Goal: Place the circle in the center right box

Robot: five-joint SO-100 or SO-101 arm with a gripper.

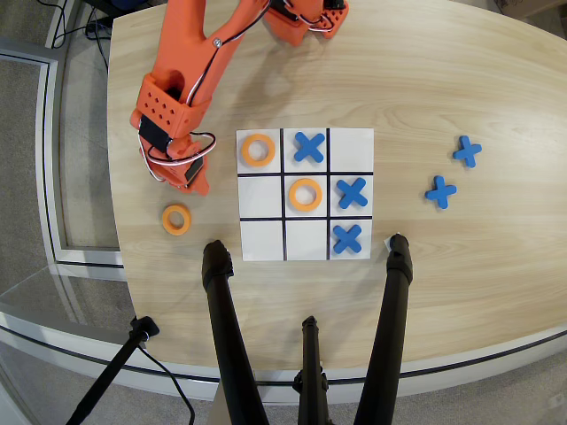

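Observation:
In the overhead view my orange gripper point(193, 180) points down at the table just left of the white nine-cell board point(306, 241). Its jaws merge with the arm's orange body, so their state does not show. A loose orange circle point(176, 218) lies flat on the wood just below the gripper, apart from it. The center right box point(261, 195) is the empty middle-row cell at the board's left edge, right of the gripper. Two more orange rings sit on the board, one in the top left cell point(258, 150) and one in the central cell point(305, 194).
Blue crosses fill the top middle point(308, 146), middle right point(352, 192) and bottom right point(346, 237) cells. Two spare crosses point(467, 151) point(440, 191) lie on the table to the right. Black stand legs point(229, 328) point(390, 319) cross the front. The table's edge runs close on the left.

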